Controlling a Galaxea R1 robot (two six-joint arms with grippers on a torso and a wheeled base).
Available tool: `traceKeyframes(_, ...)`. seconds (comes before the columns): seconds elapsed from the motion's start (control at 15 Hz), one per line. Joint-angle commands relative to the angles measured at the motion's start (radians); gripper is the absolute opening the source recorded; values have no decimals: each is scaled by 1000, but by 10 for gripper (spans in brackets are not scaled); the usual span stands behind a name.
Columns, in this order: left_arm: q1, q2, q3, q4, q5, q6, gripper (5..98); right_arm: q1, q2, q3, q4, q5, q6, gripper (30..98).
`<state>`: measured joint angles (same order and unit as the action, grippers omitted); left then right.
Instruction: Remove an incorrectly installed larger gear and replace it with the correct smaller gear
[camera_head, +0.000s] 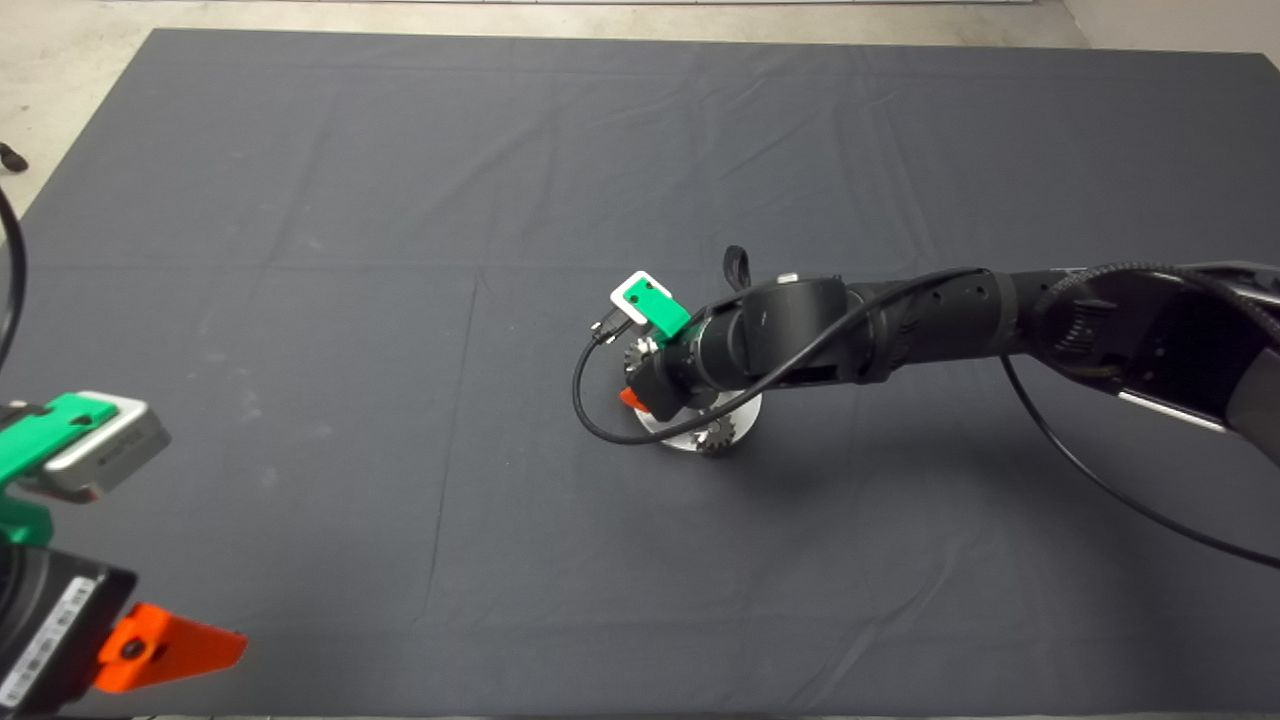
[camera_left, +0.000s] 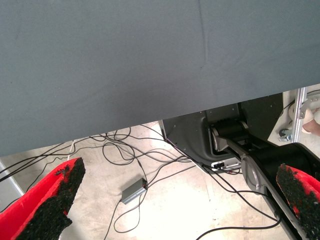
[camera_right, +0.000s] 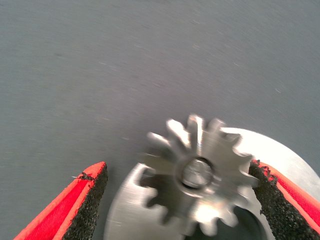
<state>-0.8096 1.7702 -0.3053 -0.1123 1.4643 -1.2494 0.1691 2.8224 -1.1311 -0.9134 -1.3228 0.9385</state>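
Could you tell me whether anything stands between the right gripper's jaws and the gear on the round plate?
Nothing visible does. The right gripper has its jaws open on either side of the gear on the round metal plate; one pad sits close to the teeth, the other farther off.

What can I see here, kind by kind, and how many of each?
Grippers: 2, left waiting at the mat's edge, right around a gear
Gears: 2 showing from above; more may be hidden
Metal disc: 1
Total: 5
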Motion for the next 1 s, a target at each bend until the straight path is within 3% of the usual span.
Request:
traceKeyframes(0.0, -10, -1, 13, -21, 2, 4, 982, 15, 15, -1, -25, 5, -9, 750)
traceKeyframes(0.8, -10, -2, 13, -21, 4, 4, 982, 18, 17, -21, -27, 0, -15, 612)
traceKeyframes(0.93, -10, -2, 13, -23, 4, 4, 982, 18, 16, -21, -27, -1, -12, 565)
